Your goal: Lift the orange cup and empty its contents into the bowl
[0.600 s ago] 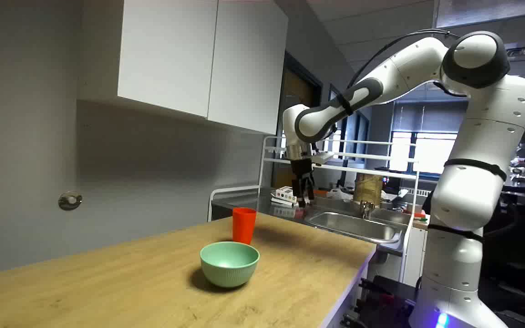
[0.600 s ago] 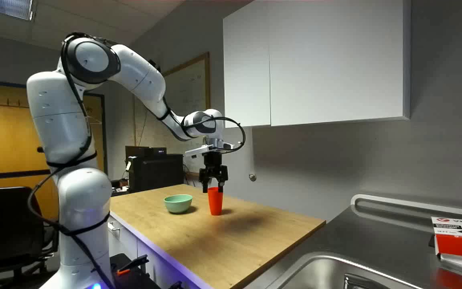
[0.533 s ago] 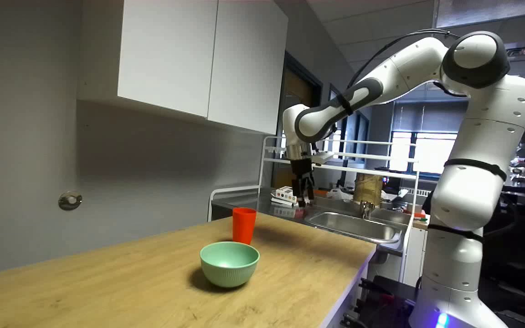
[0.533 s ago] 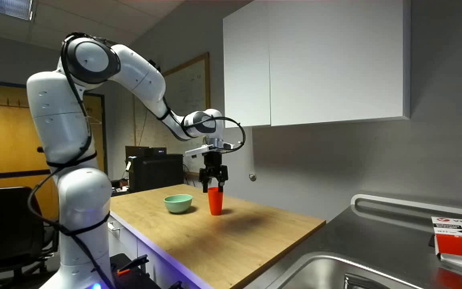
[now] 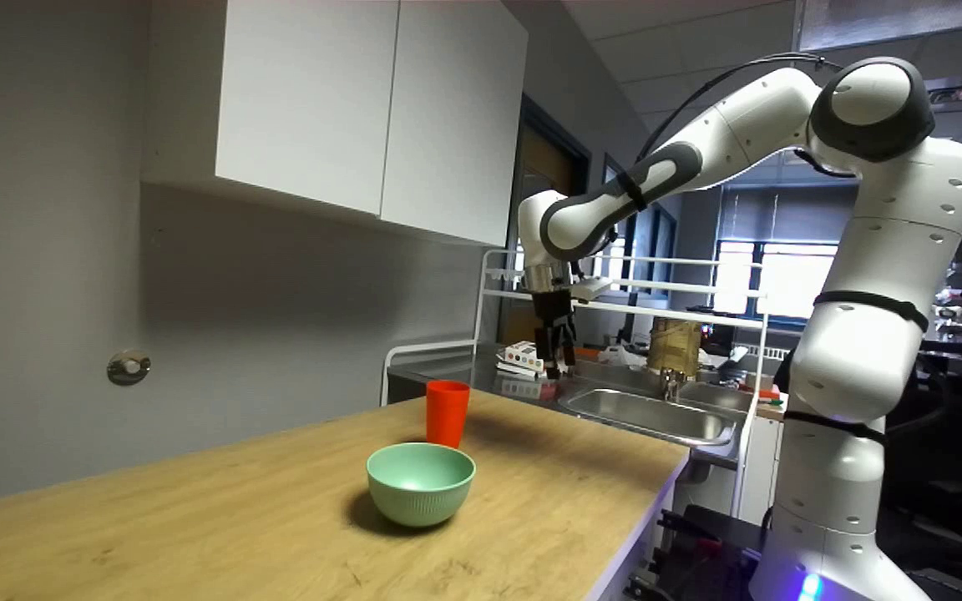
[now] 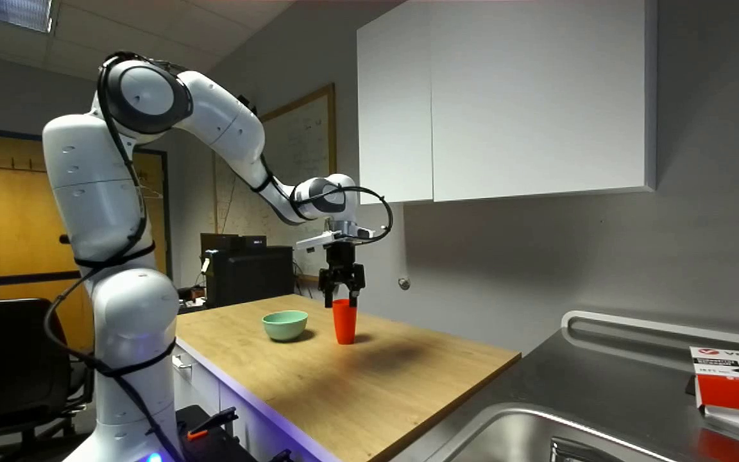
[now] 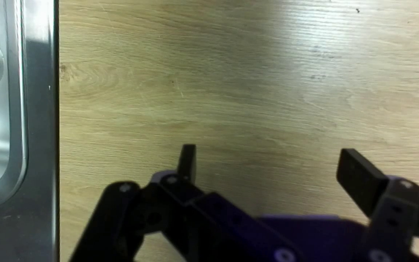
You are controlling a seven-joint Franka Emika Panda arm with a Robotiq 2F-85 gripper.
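Observation:
The orange cup [image 5: 446,413] stands upright on the wooden counter, close behind the bowl in an exterior view; it also shows beyond the gripper in an exterior view [image 6: 344,326]. Its inside is hidden. The pale green bowl [image 5: 421,505] sits upright beside the cup, apart from it in an exterior view [image 6: 285,329]. My gripper [image 7: 264,160] is open with nothing between its fingers, pointing down above the counter. In both exterior views the gripper [image 5: 559,367] [image 6: 340,303] hangs above counter height, on the sink side of the cup. Cup and bowl are out of the wrist view.
The wooden counter [image 7: 195,91] meets the dark sink top [image 7: 40,145] at its edge. A steel sink [image 5: 648,413] lies beyond it. White wall cabinets [image 6: 504,102] hang above the counter. A white rack [image 5: 481,309] and a red-and-white box [image 6: 738,385] stand near the sink.

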